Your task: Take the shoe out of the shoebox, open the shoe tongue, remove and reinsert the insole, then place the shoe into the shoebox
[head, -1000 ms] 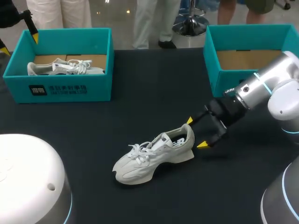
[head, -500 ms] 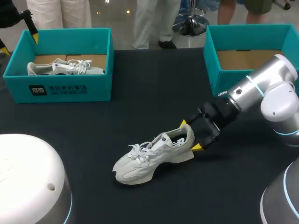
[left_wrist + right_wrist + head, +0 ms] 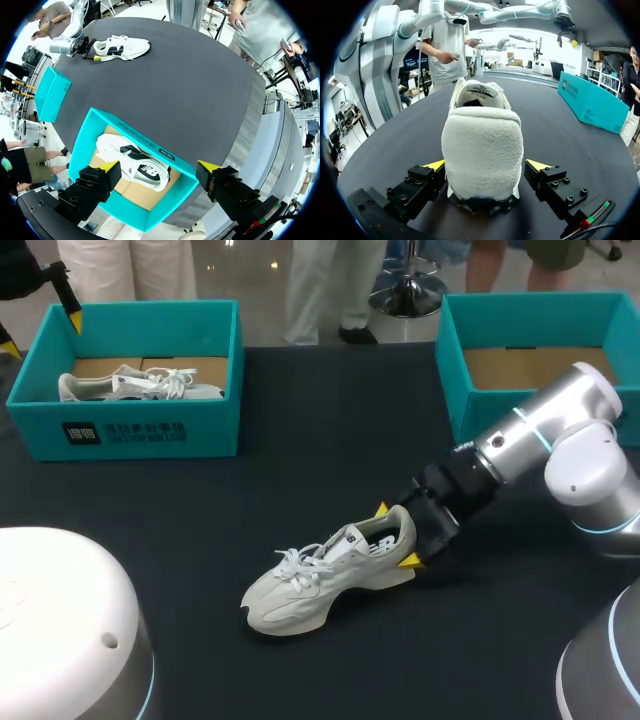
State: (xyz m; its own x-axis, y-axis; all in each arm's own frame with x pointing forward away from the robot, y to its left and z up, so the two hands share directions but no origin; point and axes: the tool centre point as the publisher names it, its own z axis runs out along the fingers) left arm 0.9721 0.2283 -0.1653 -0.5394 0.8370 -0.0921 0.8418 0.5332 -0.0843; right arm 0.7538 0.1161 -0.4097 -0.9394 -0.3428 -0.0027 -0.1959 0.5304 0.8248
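A shoe (image 3: 132, 167) lay in the box (image 3: 142, 141) beneath the spread left fingers (image 3: 106, 167), while spread right fingers (image 3: 539, 165) flanked the heel of a second shoe (image 3: 482, 145).

Right gripper (image 3: 396, 536) advanced to shoe (image 3: 320, 585) heel; spread fingers now straddle it.

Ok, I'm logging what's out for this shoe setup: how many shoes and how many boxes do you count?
White lace-up sneakers: 2, one lying out in the open, one boxed
Teal cardboard shoeboxes: 2, one left, one right
Total: 4
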